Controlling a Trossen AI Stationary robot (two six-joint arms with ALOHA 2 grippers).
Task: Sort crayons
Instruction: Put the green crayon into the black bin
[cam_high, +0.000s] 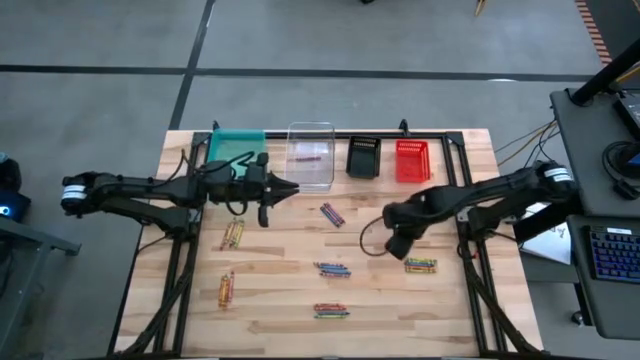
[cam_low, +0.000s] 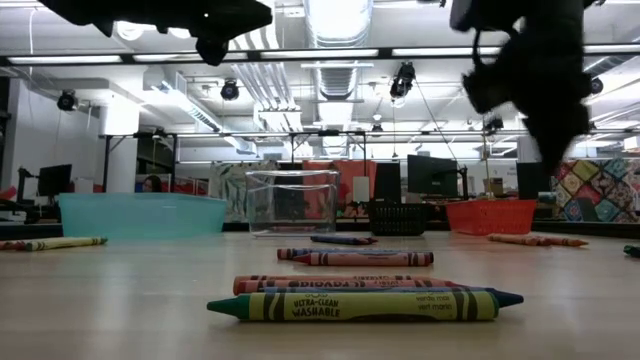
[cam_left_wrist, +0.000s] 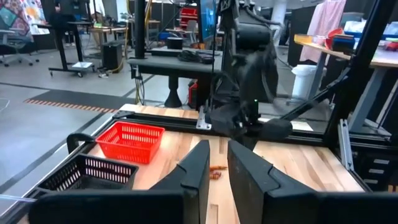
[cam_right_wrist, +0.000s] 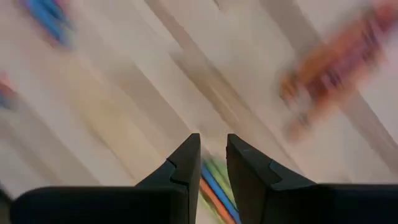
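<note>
High view: right hand (cam_high: 397, 243), fingers narrowly parted, hung beside crayons (cam_high: 420, 265); left hand (cam_high: 283, 189), likewise narrow, waited near the bins (cam_high: 311, 155).

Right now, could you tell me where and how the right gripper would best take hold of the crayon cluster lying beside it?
Probably from straight above. The crayon cluster lies flat on the table, sticks side by side. The right gripper hovers beside it, fingers nearly closed. Grip one stick at mid-length, across its width; the fingers must open first.

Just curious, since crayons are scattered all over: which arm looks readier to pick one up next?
Probably the right: its end effector hangs beside a crayon cluster, fingers nearly closed. The left end effector is up by the clear bin.
</note>
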